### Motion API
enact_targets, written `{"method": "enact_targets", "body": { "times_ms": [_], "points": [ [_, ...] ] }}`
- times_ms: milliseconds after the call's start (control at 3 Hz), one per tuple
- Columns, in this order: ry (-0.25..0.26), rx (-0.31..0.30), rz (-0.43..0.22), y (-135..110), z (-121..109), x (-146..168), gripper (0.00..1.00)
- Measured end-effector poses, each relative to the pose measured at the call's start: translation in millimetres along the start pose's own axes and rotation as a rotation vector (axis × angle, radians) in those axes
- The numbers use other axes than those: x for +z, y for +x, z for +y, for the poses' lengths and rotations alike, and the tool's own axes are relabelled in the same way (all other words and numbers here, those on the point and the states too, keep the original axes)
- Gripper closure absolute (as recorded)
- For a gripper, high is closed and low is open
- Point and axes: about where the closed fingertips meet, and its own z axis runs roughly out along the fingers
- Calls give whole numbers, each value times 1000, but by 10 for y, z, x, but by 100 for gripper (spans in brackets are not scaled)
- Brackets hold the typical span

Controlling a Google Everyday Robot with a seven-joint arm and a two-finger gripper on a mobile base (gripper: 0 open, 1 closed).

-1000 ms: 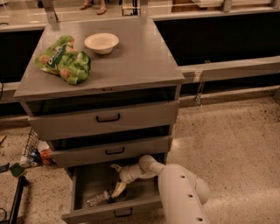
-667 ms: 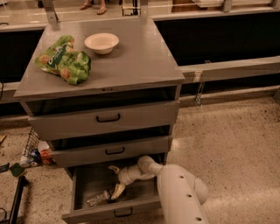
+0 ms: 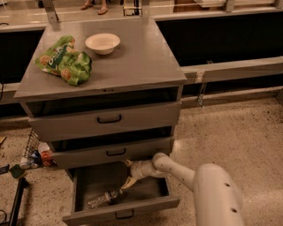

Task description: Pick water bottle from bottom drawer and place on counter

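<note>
Shifted slightly right and up since a second ago, the white arm (image 3: 177, 170) reaches under the grey tabletop (image 3: 137, 62) into the pulled-out bottom drawer (image 3: 150, 208). Its tool (image 3: 128, 173) hangs inside the drawer, fingers spread wide, gripping nothing. Just below-left, the water bottle (image 3: 104, 198) lies on its side on the drawer floor, long axis nearly along the drawer front, right end angled backward, perhaps touching the lower fingertip.

Office break area, I'd say: terrazzo floor (image 3: 230, 128) beside the gripper (image 3: 127, 174) in the bottom drawer (image 3: 88, 185), chip bag (image 3: 66, 62) and bowl (image 3: 102, 43) on the bench (image 3: 137, 62) above, sandalled feet (image 3: 93, 6) beyond.
</note>
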Motion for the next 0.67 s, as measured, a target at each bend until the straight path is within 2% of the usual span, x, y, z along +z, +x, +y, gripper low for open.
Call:
{"method": "enact_targets", "body": {
  "times_ms": [333,667],
  "points": [
    [14,14,5,-90,565,-654,17],
    [-21,24,-20,-198,766,-535,0]
  ]
}}
